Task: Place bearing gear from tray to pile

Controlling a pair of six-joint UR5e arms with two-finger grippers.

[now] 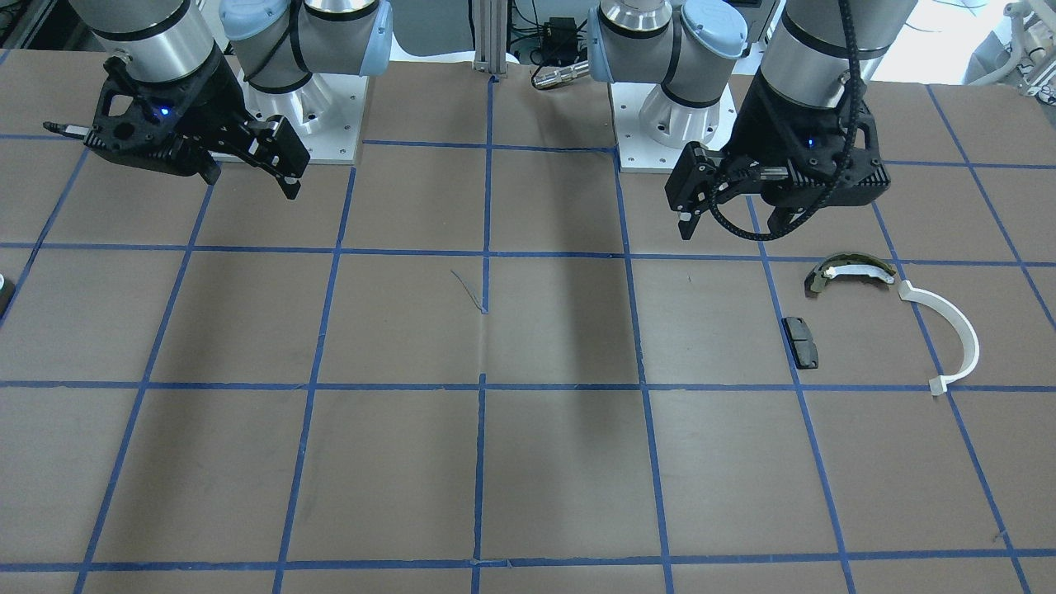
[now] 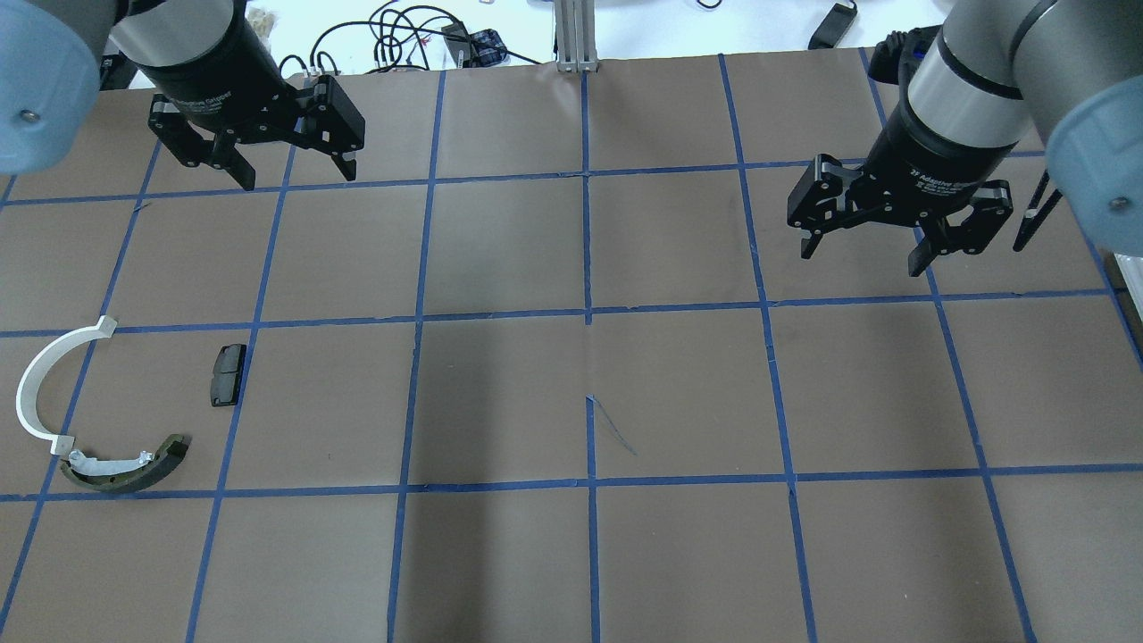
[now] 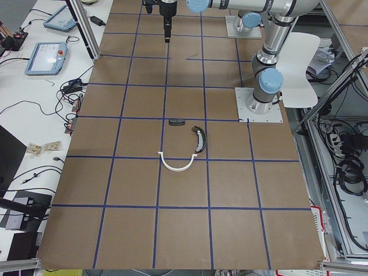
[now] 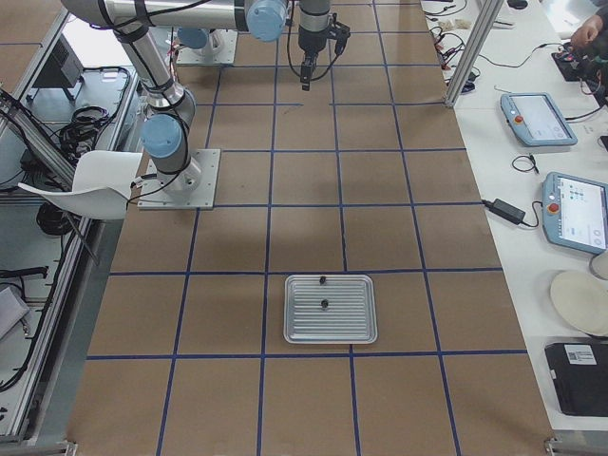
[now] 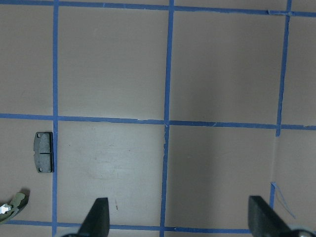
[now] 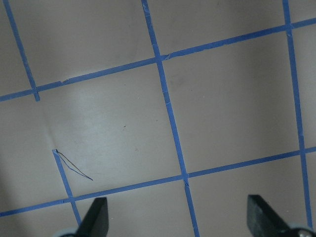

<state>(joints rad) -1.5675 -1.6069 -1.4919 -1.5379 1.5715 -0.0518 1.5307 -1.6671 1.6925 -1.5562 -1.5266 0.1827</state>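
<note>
Overhead exterior view: left gripper [image 2: 297,177] and right gripper [image 2: 862,257] both hang spread wide and empty over the table [image 2: 679,402], white arc [image 2: 37,384], brake shoe [image 2: 125,466] and black pad [image 2: 227,375] lie near the left arm, and exterior right view shows the tray [image 4: 304,328] holding two small dark parts [image 4: 325,304], too small to tell which is the gear.
</note>
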